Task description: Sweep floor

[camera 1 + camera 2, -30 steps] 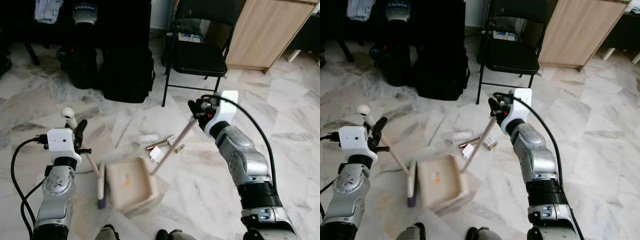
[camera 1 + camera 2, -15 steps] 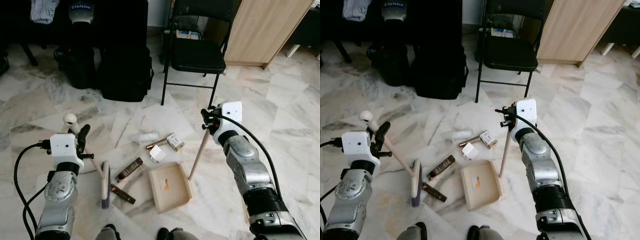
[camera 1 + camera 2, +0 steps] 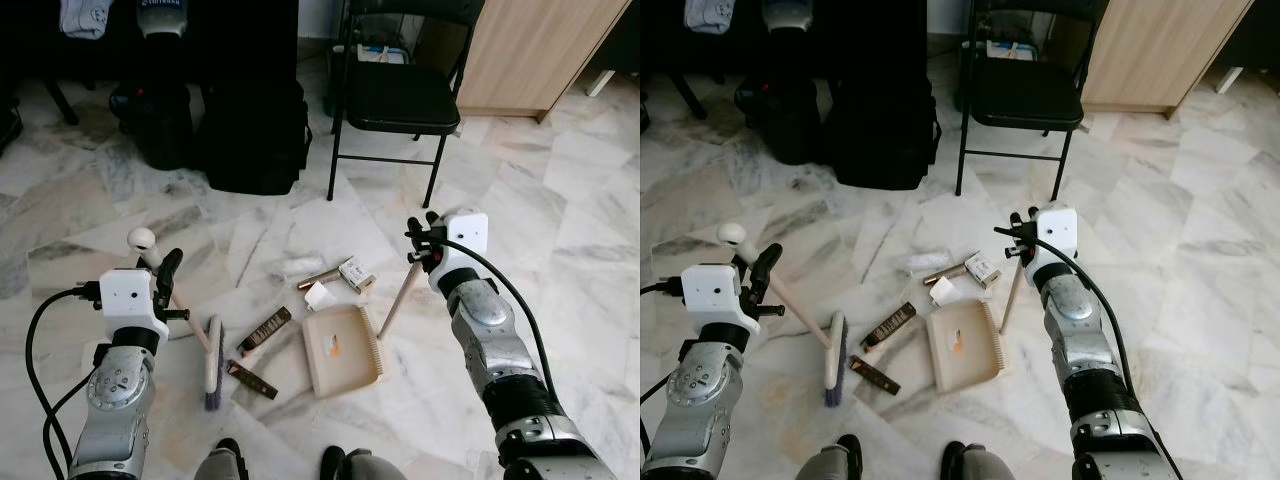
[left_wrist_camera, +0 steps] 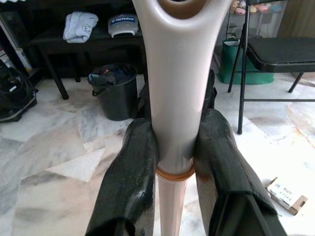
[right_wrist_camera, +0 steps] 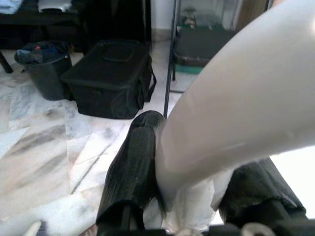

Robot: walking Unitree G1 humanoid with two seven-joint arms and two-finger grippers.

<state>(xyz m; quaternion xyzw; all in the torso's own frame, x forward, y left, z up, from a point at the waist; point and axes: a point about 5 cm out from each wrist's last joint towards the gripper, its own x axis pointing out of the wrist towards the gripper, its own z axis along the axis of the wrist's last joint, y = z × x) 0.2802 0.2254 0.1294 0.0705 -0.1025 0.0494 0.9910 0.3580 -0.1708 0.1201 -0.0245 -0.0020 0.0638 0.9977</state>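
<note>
Grey-veined white marble floor point(image 3: 560, 200), black folding chair point(image 3: 398, 100) upper centre; left gripper point(image 4: 173, 162) clamps cream broom handle point(image 4: 172, 98), right gripper point(image 5: 197, 196) clamps cream dustpan handle point(image 3: 398, 300).

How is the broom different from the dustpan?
The broom has a long narrow head with dark bristles lying on the floor, while the dustpan is a wide flat beige tray with a comb edge. The broom sits on the robot's left, gripped by the left gripper; the dustpan sits nearer the right, its handle gripped by the right gripper. Both have pale stick handles slanting up from the marble floor.
</note>
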